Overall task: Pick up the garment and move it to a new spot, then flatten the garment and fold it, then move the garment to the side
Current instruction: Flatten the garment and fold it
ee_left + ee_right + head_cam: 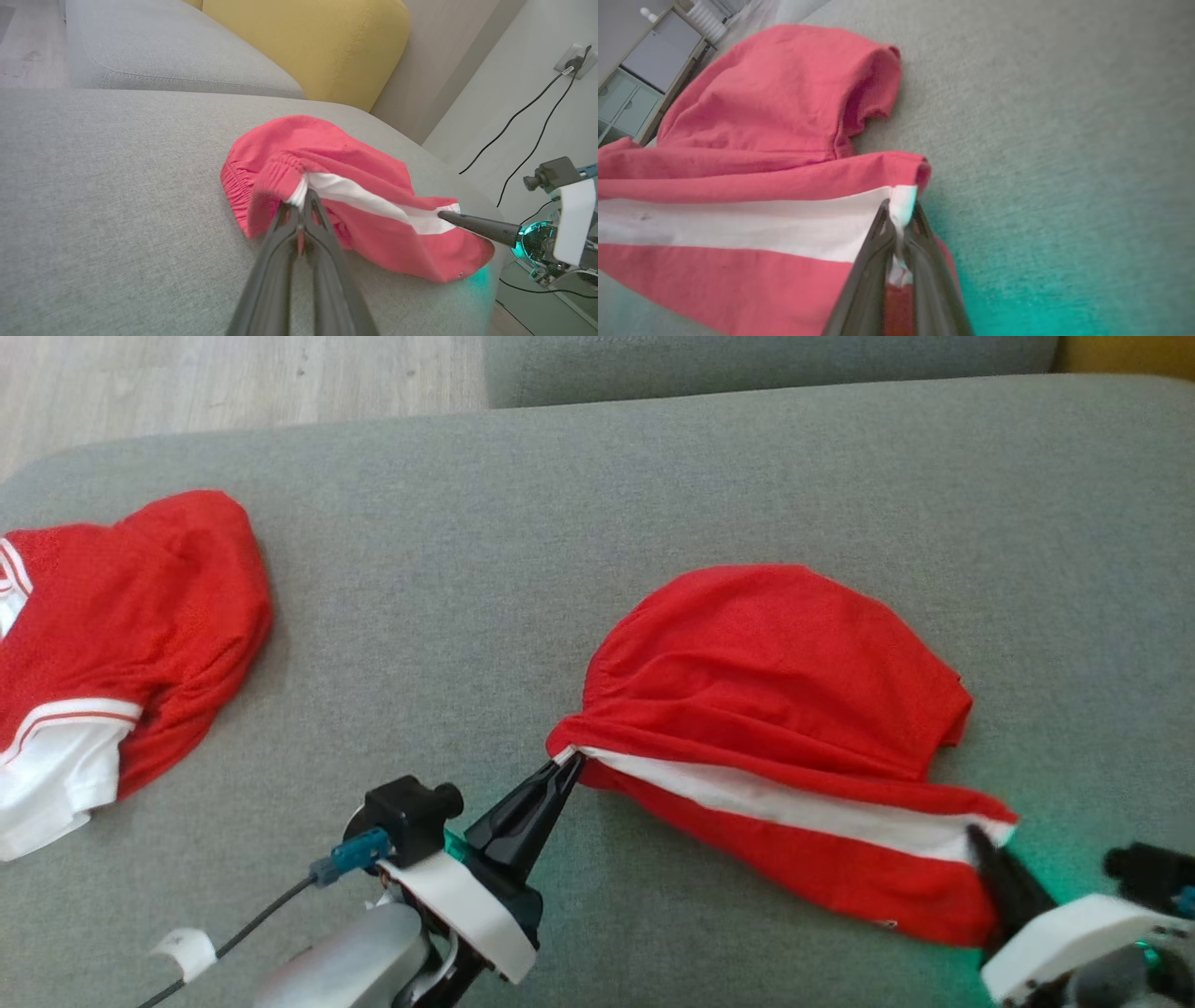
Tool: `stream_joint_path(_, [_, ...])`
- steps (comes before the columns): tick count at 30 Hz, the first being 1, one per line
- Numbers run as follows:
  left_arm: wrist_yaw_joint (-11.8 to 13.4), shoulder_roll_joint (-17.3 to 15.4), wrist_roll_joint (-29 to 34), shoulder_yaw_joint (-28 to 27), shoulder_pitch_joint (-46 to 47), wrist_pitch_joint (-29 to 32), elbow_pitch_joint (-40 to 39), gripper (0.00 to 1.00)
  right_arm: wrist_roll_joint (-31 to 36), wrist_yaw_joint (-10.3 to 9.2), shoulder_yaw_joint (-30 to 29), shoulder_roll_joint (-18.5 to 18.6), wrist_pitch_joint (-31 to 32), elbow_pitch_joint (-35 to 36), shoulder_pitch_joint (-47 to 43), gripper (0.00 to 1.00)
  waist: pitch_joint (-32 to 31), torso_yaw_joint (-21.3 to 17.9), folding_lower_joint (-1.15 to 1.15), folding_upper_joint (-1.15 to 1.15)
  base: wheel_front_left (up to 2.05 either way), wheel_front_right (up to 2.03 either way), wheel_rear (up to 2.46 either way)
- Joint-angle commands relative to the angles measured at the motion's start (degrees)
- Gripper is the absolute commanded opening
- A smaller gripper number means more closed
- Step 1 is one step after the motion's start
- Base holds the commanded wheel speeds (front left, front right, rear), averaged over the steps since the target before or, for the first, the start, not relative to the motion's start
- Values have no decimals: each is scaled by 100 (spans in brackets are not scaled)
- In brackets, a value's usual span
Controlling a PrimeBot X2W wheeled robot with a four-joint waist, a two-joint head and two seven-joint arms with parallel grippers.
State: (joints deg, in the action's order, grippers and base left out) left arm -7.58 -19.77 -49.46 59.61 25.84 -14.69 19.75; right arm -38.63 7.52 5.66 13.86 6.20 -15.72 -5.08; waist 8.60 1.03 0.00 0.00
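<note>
The garment [775,672] is a pair of red shorts with a white side stripe, lying bunched on the grey sofa seat [560,523]. My left gripper [571,762] is shut on the waistband end of the stripe, seen close up in the left wrist view [302,199]. My right gripper [976,833] is shut on the hem end of the same stripe, with white cloth pinched between its fingers [900,214]. The white stripe [373,203] runs taut between the two grippers. The garment [761,116] folds over itself behind the stripe.
A second red and white garment [112,653] lies crumpled at the seat's left edge. A yellow cushion [303,42] and a grey backrest [163,51] stand behind. The seat's right edge drops to the floor with cables [528,116] near the wall.
</note>
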Motion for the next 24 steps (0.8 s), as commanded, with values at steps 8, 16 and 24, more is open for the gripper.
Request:
stream_joint_path(8, [9,-213,-41,-307,767,-30,-599,0,387,-3,-723,492,-331,1252,363,0,-55,-159,0,0,0,0,0])
stream_joint_path(16, [9,-334,-171,-179,3336,-30,-416,0,940,-3,-1030,792,-118,1634,2920,0,564,-515,0,0,0,0,0])
stream_joint_path(24, [9,286,117,-1006,4805,-30,41,0,1360,-3,-1048,951,-712,837,4957,0,990,-778,0,0,0,0,0])
